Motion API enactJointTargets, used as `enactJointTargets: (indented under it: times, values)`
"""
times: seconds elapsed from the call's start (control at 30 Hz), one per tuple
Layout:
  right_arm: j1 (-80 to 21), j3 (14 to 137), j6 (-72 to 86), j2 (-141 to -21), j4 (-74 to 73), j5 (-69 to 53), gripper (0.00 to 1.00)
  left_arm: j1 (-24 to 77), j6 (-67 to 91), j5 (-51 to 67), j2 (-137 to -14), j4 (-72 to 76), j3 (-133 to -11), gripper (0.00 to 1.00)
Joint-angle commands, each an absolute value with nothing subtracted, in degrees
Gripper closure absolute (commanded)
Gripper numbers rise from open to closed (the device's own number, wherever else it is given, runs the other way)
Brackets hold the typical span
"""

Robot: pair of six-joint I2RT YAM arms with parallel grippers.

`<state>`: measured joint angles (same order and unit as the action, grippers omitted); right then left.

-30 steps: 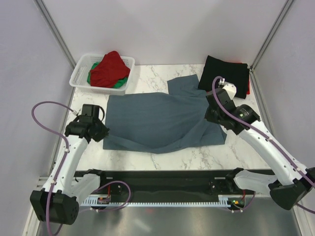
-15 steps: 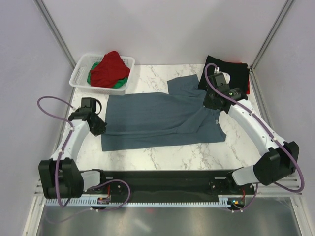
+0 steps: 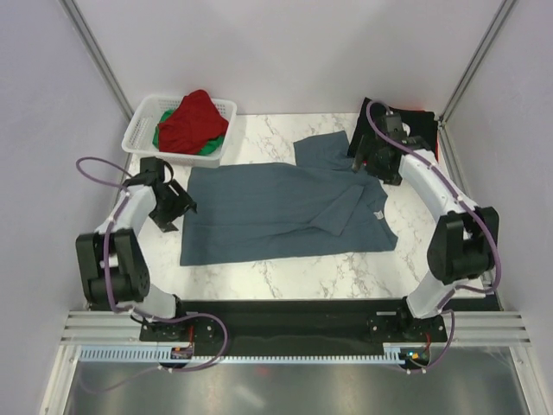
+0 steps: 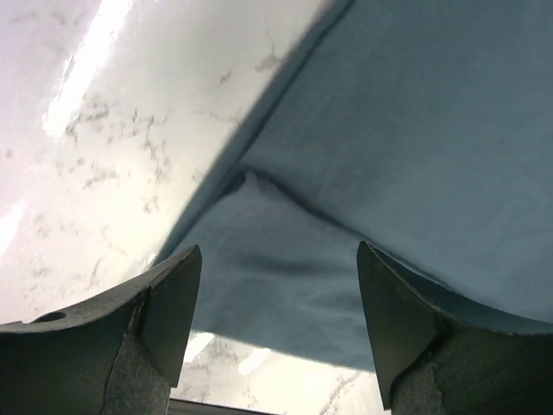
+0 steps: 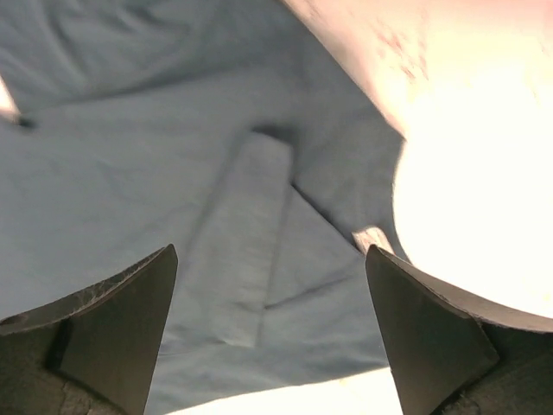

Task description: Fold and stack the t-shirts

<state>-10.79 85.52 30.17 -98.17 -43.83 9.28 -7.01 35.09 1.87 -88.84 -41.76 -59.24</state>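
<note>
A slate blue-grey t-shirt (image 3: 276, 216) lies spread flat across the marble table (image 3: 285, 281), one sleeve folded inward near its right end and a small neck label (image 3: 378, 214) showing. My left gripper (image 3: 177, 207) stands open at the shirt's left edge, nothing between its fingers; the left wrist view shows the same gripper (image 4: 276, 320) over the shirt (image 4: 397, 147). My right gripper (image 3: 373, 164) is open above the shirt's far right corner; the right wrist view has that gripper (image 5: 272, 333) above the shirt (image 5: 155, 173). A folded black t-shirt (image 3: 406, 128) lies at the back right.
A white lattice basket (image 3: 141, 131) at the back left holds a red t-shirt (image 3: 192, 119) on a green one (image 3: 208, 147). Grey walls close in on both sides. The arms' black base rail (image 3: 276, 320) runs along the near edge.
Both grippers have opened and let go of the blue-grey shirt. Both arms swung away from the near edge, and the shirt now lies flatter with a straight near edge.
</note>
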Motion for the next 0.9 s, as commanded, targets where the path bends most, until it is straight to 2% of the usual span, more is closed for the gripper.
enactJointTargets:
  times: [0.0,0.17,0.33,0.57,0.77,0.87]
  values:
    - [-8.97,75.44,30.93,-87.21,-41.94,7.74,0.02,-7.21,34.53,0.97,-75.35,-42.36,-56.0,0.21]
    - [-8.0,52.8,38.83,-71.32,-35.61,0.18,0.03,-7.12,42.44,0.26,-59.98,-40.96,-42.32,0.22]
    - [-8.0,41.14,41.4,-62.85,-34.1,1.92,0.07,-7.03,52.28,1.67,-52.21,-36.31,-29.46,0.23]
    - [-7.12,34.55,41.92,-63.98,-31.83,2.9,0.12,-6.94,55.64,1.32,-53.17,-34.81,-24.52,0.25]
    - [-6.07,32.96,40.17,-69.78,-26.55,3.78,0.23,-7.03,55.2,-1.48,-56.51,-29.98,-22.06,0.27]
    - [-5.01,32.61,38.59,-71.72,-25.5,3.43,0.4,-7.03,54.58,-2.72,-59.75,-28.92,-22.76,0.32]
